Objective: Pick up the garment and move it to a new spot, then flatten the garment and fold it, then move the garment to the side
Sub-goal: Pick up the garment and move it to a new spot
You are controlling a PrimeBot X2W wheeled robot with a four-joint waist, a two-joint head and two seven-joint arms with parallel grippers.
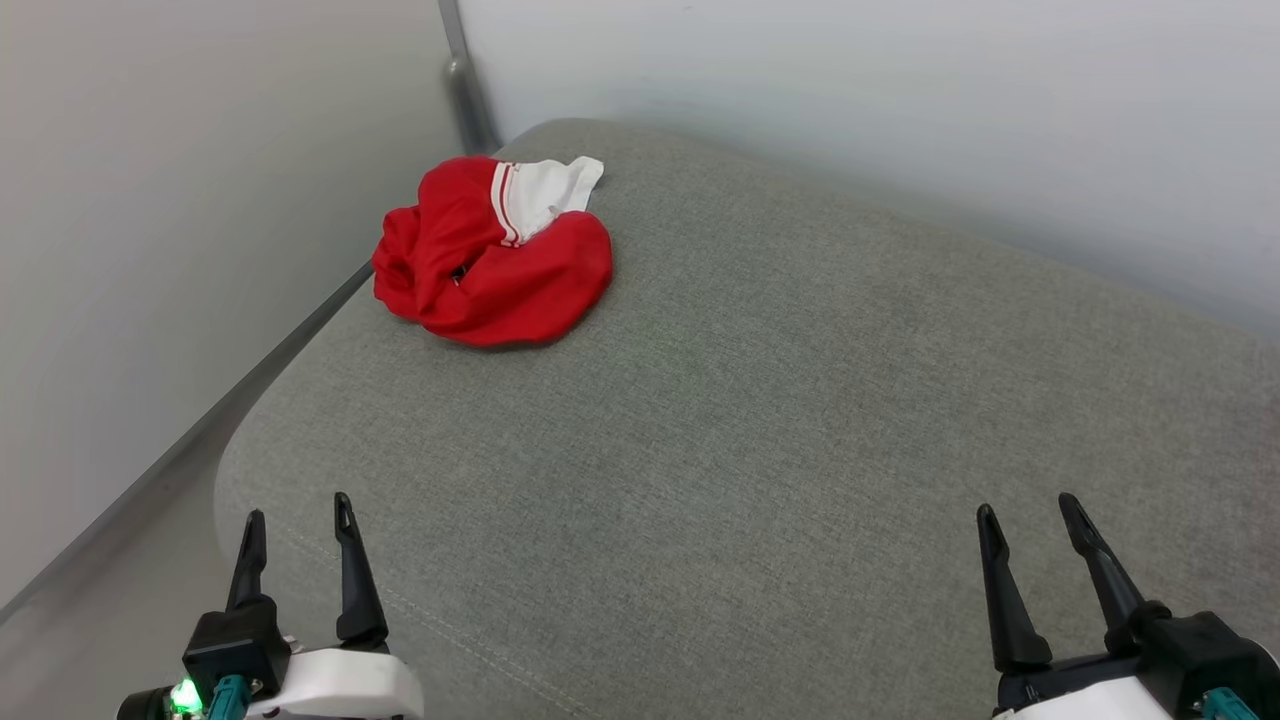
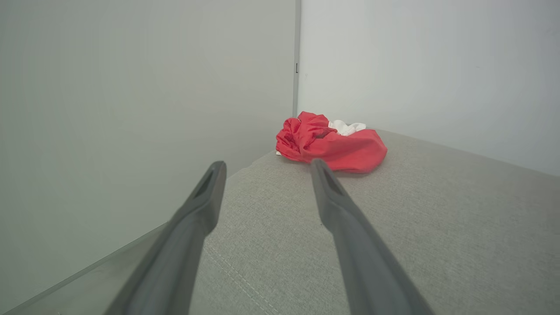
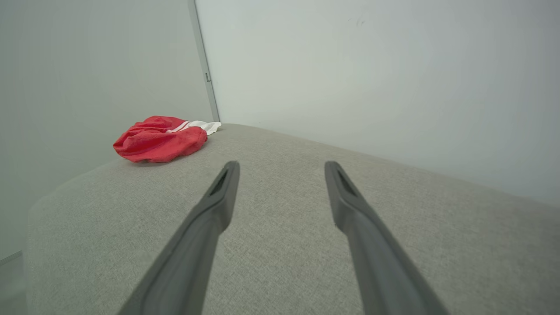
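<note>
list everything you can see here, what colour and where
crumpled red jersey garment with a white striped-trim sleeve: one, red and white, bunched at the far left corner of the cushion
grey woven fabric cushion: one, grey, under the garment and stretching toward both grippers, stitched seam near its front left
grey metal post: one, grey, upright in the corner where the walls meet, behind the garment
pale plain walls: two, off-white, one to the left and one behind the cushion
left gripper: one, dark fingers, lower left of the head view, open, holding nothing, well short of the garment
right gripper: one, dark fingers, lower right, open, holding nothing
</note>
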